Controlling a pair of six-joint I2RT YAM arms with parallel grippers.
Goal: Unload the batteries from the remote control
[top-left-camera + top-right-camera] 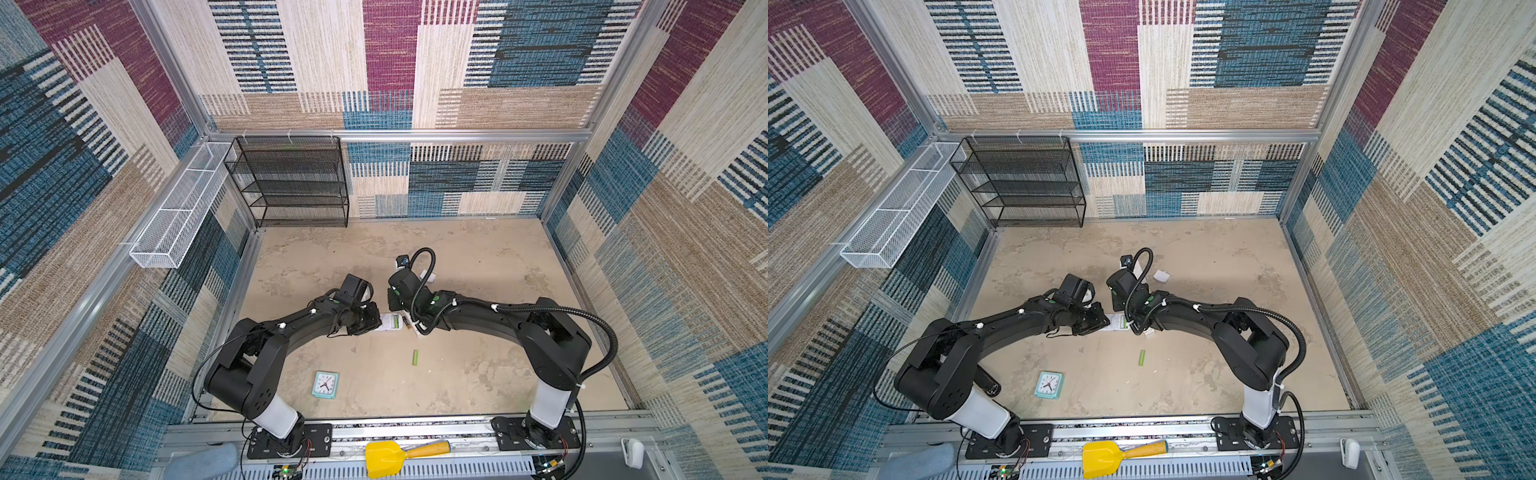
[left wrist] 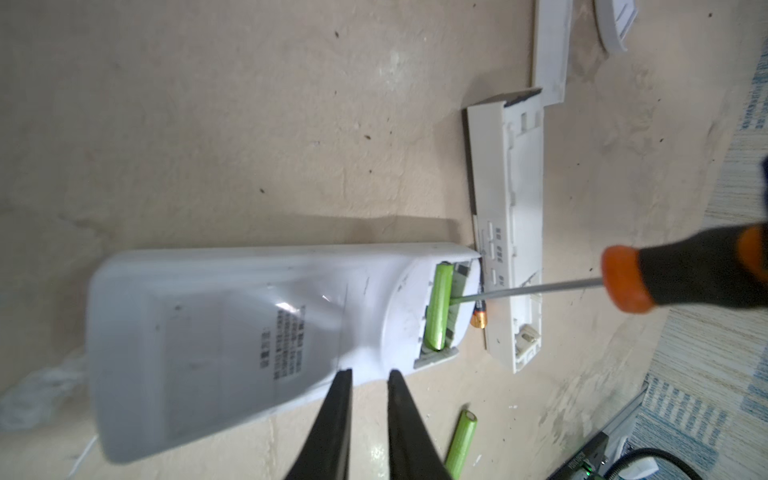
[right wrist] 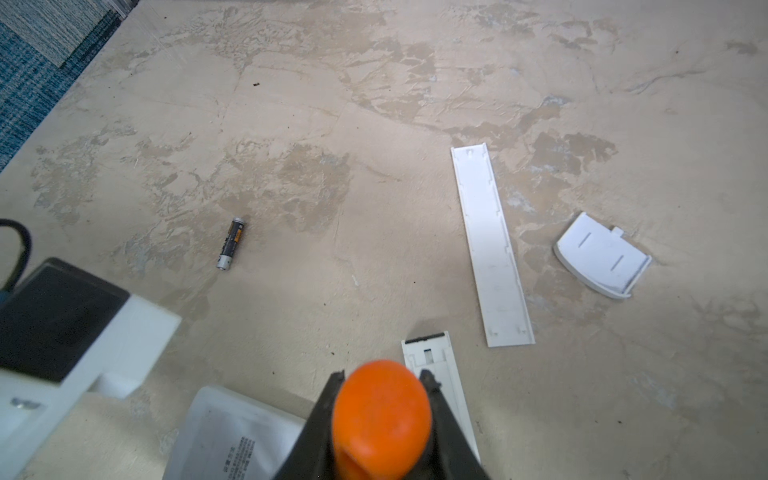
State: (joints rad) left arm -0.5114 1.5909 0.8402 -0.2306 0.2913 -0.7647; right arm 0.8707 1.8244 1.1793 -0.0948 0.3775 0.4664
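We find the remote (image 1: 387,322) lying mid-floor, the left gripper (image 2: 370,372) at its left end and the right gripper (image 3: 382,374) to its right. A first battery (image 2: 439,311) sits in the compartment at the remote's right end, and the tip of the screwdriver (image 2: 665,278), held in the right gripper, touches it. A second battery (image 2: 480,318) lies between the remote and the second remote (image 2: 511,199) just beside it. A third battery (image 1: 415,357) lies in front of them, the clock (image 1: 325,385) further front and left. Behind, the long cover (image 3: 492,249) lies beside the curved cover (image 3: 598,257); a fourth battery (image 3: 231,244) lies well apart from both. The rack (image 1: 291,183) stands in the back left corner.
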